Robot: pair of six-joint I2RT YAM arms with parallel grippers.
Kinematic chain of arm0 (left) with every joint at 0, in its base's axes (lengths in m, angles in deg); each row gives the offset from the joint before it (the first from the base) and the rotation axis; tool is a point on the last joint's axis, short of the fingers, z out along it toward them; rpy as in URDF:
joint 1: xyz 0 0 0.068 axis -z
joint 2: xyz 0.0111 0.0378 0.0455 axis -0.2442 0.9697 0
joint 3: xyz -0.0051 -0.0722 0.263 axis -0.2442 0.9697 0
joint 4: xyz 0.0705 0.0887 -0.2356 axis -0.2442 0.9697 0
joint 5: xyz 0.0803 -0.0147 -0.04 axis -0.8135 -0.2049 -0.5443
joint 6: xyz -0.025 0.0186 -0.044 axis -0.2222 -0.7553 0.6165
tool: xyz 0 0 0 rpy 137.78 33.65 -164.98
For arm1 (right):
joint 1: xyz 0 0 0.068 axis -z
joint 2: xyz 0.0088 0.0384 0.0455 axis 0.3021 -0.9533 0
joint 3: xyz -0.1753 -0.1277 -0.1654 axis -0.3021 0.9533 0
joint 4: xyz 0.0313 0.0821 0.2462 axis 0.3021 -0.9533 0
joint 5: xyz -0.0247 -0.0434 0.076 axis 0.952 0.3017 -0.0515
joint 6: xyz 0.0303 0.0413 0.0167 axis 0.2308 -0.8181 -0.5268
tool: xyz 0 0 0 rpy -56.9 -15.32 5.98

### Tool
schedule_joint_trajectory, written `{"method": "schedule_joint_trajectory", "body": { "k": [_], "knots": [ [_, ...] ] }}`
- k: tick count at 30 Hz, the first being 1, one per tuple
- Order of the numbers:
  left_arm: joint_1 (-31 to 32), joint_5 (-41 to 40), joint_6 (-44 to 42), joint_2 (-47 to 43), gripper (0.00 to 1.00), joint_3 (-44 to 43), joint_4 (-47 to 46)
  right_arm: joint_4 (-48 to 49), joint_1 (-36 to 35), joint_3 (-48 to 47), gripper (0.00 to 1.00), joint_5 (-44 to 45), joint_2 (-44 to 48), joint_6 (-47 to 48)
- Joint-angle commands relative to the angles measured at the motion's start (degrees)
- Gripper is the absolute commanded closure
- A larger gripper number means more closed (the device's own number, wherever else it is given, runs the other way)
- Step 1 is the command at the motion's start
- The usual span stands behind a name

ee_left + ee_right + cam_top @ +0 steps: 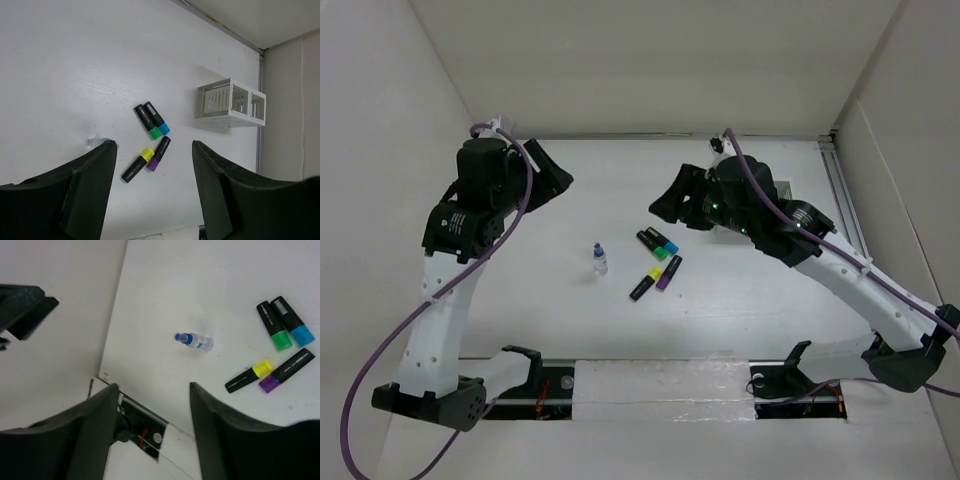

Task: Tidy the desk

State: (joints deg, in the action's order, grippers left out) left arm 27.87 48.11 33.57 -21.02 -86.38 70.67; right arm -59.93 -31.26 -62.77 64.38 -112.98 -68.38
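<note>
EDITOR: The desk [740, 320]: where does it lie, and what sits left of centre?

PHOTOGRAPHER: The desk, matte white, spreads from the near edge, where the left arm [435, 320] and right arm [850, 285] are bolted, out to the white walls [650, 70] behind and at both sides. Left of centre is a small clear bottle [600, 261] with a blue cap, alone and apart from everything else.

EDITOR: And beside the bottle?

PHOTOGRAPHER: Four markers lie at mid-desk, just to its right. The yellow marker [645, 284] and purple marker [668, 273] lie nearer, both slanted, the yellow cap just beside the purple cap. Past them, the green marker [654, 245] and blue marker [665, 240] lie side by side, touching, with their caps turned toward the near right.

EDITOR: The grippers?

PHOTOGRAPHER: Both hang above the far half of the desk, jaws part open, holding nothing. The left gripper [552, 175] hovers over the far left. The right gripper [672, 195] hovers over the far centre, just past the green and blue pair. From the left wrist camera, that gripper's two dark fingers [90, 190] frame all four markers.

EDITOR: Farthest out?

PHOTOGRAPHER: A white slotted organizer [231, 102] stands on the desk beside the right wall, apart from the markers.
</note>
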Motion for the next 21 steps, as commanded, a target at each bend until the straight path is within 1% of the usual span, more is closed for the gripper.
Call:
{"method": "schedule_joint_trajectory", "body": {
  "k": [1, 3, 4, 5, 7, 10, 11, 12, 13, 14, 15, 16, 17, 19, 21],
  "knots": [
    [-0.3, 0.4, -0.2, -1.8, 0.43, -0.2, -4.0, -0.6, -0.6, -0.6, 0.37, -1.7, -0.4, 2.2],
    [-0.3, 1.8, -0.4, -1.9, 0.43, -0.1, -4.2, 1.7, -0.6, 0.3, 0.58, -4.4, 0.2, 1.5],
    [-0.3, 1.9, -0.6, -1.9, 0.43, -0.1, -4.1, 2.5, -0.6, 1.5, 0.75, -4.6, 0.8, 1.1],
    [-0.3, 1.5, -0.7, -1.9, 0.43, -0.9, -3.1, 3.2, -0.6, 2.0, 0.85, -4.0, 0.7, -0.2],
    [-0.3, 1.1, -0.9, -1.8, 0.43, -2.4, -1.5, 3.2, -0.6, 2.2, 0.99, -2.9, 0.0, -1.1],
    [0.5, 0.5, -0.2, -0.1, 0.41, -5.8, 2.7, 3.5, -3.3, 3.2, 1.0, 0.8, -1.5, -2.0],
    [0.5, 0.5, 0.4, 1.5, 0.41, -8.0, 5.3, 4.2, -4.1, 5.3, 0.99, 3.8, -1.3, -2.8],
    [0.5, 1.0, 0.7, 3.3, 0.41, -10.0, 8.0, 5.9, -5.6, 7.4, 0.87, 5.5, -1.1, -3.7],
    [0.5, 0.6, 0.7, 3.3, 0.41, -10.0, 8.1, 5.9, -5.6, 7.4, 0.77, 5.5, -1.1, -3.7],
    [0.5, 0.0, 0.4, 5.8, 0.41, -12.6, 12.1, 6.7, -5.6, 9.8, 0.68, 6.2, -1.0, -3.8],
    [0.5, -0.6, 0.0, 6.8, 0.41, -13.5, 13.9, 8.5, -6.4, 10.9, 0.59, 6.7, -0.6, -3.8],
    [1.0, -3.5, -0.1, 7.6, 0.41, -14.2, 15.6, 8.9, -7.5, 11.9, 0.43, 7.3, -0.6, -3.8],
    [1.6, -4.8, 0.1, 8.2, 0.41, -13.9, 16.8, 9.7, -8.0, 13.5, 0.38, 7.8, -0.8, -3.3],
    [2.2, -8.7, 0.8, 7.9, 0.42, -12.0, 16.3, 10.4, -8.7, 14.2, 0.27, 7.4, -2.2, -2.2],
    [2.2, -9.9, 3.0, 5.5, 0.42, -7.2, 12.0, 8.7, -9.4, 12.5, 0.25, 7.6, -3.9, 0.0]
  ]
}}
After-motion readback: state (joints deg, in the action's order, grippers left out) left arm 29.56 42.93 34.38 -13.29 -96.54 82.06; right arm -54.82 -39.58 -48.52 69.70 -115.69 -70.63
